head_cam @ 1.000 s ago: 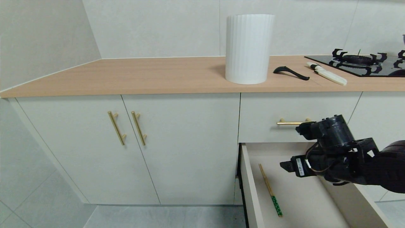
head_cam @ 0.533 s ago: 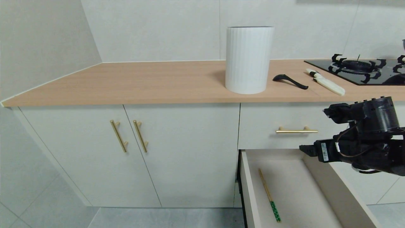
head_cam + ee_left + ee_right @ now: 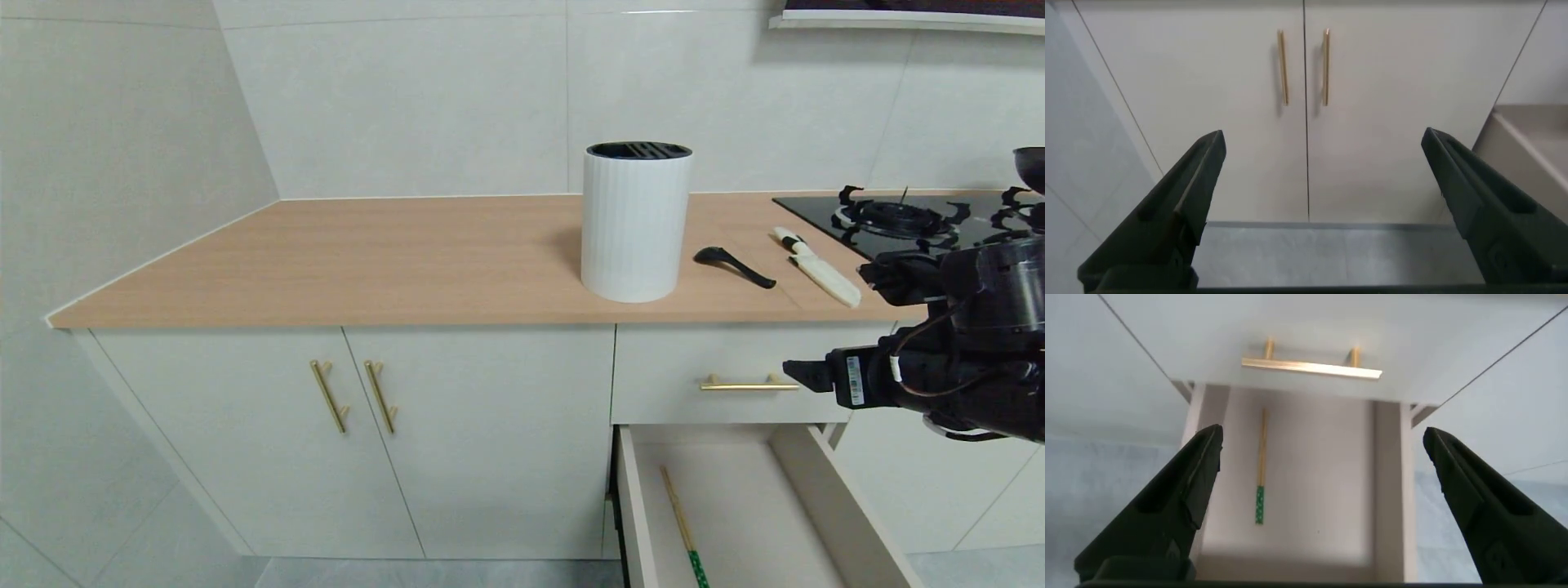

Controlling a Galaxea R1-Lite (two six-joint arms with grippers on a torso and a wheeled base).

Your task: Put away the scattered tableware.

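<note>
The right gripper (image 3: 1323, 437), fingers spread, hangs over the open drawer (image 3: 633, 506) with chopsticks (image 3: 679, 523). The left gripper (image 3: 1320, 143) has fingers spread too. The spoon (image 3: 732, 265) and knife (image 3: 816, 276) lie at 3 o'clock of the holder (image 3: 633, 229).

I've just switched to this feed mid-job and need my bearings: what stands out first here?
An open drawer below the counter holds chopsticks with green ends. On the counter above, a tall white ribbed holder stands left of a black spoon and a pale knife. The right gripper hangs open above the drawer.
</note>
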